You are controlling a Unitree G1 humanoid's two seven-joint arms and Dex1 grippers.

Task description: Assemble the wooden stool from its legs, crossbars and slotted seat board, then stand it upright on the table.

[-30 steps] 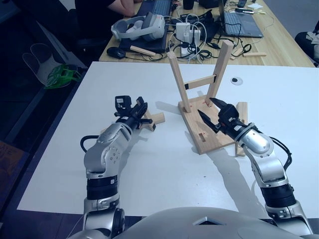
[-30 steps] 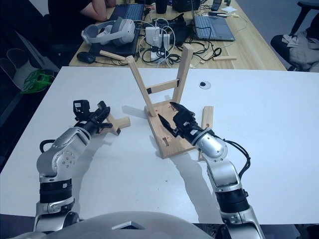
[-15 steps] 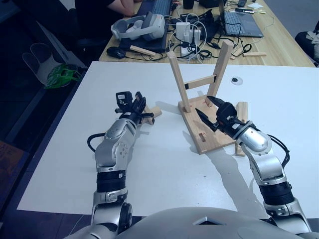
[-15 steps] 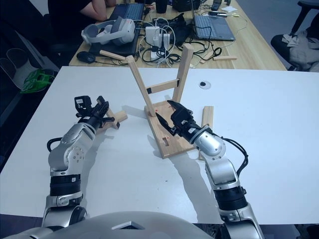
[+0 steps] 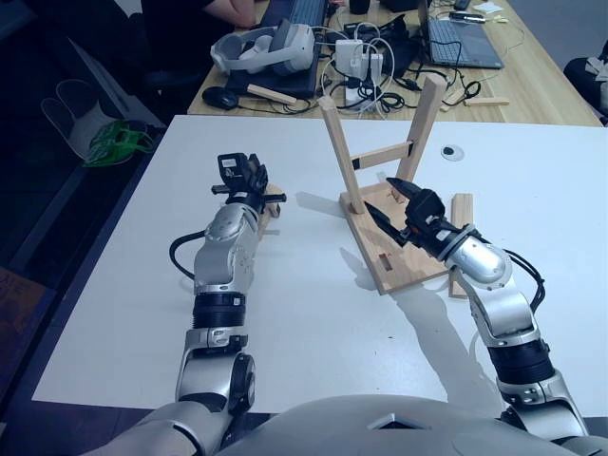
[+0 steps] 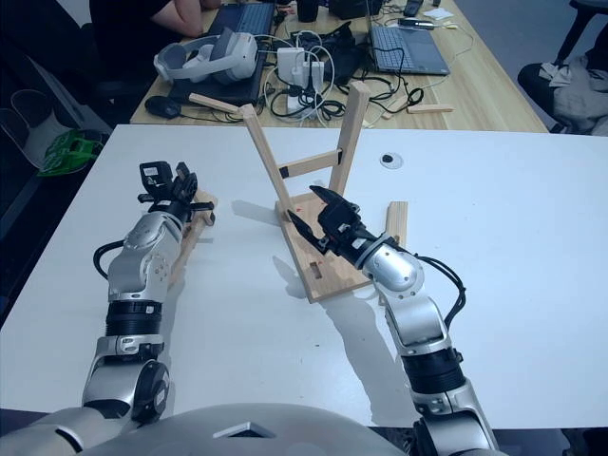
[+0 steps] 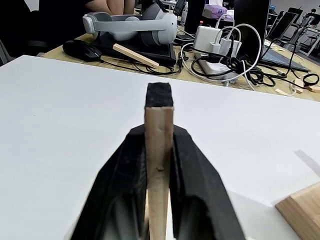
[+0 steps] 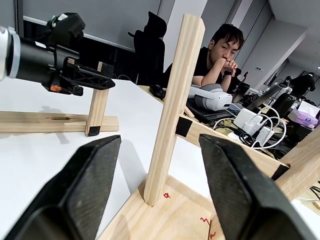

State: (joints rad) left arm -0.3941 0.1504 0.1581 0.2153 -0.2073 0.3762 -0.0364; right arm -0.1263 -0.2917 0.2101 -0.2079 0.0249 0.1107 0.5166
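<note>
The slotted seat board [image 5: 404, 258] lies tilted on the white table, with two legs [image 5: 339, 152] standing up from it, joined by a crossbar [image 5: 385, 156]. My right gripper [image 5: 389, 202] hovers open just above the board; its fingers [image 8: 95, 170] point toward the nearer leg [image 8: 179, 90] without touching it. Left of the board, my left gripper [image 5: 253, 182] is shut on a short crossbar [image 7: 159, 115]. That crossbar [image 8: 98, 107] stands upright from a loose leg [image 8: 45, 122] lying flat on the table. Another loose leg [image 5: 462, 215] lies right of the board.
A cable hole [image 5: 450, 152] sits in the table behind the stool. The wooden desk [image 5: 532, 95] beyond holds a headset [image 5: 266, 49], laptops, cables and spare wood pieces. Green items [image 5: 119, 142] rest off the table's left edge. White table surface stretches toward me.
My left gripper has carried its wooden piece farther away and slightly left, the elbow tucking in. My right gripper has shifted a little toward the nearer upright leg, still open.
</note>
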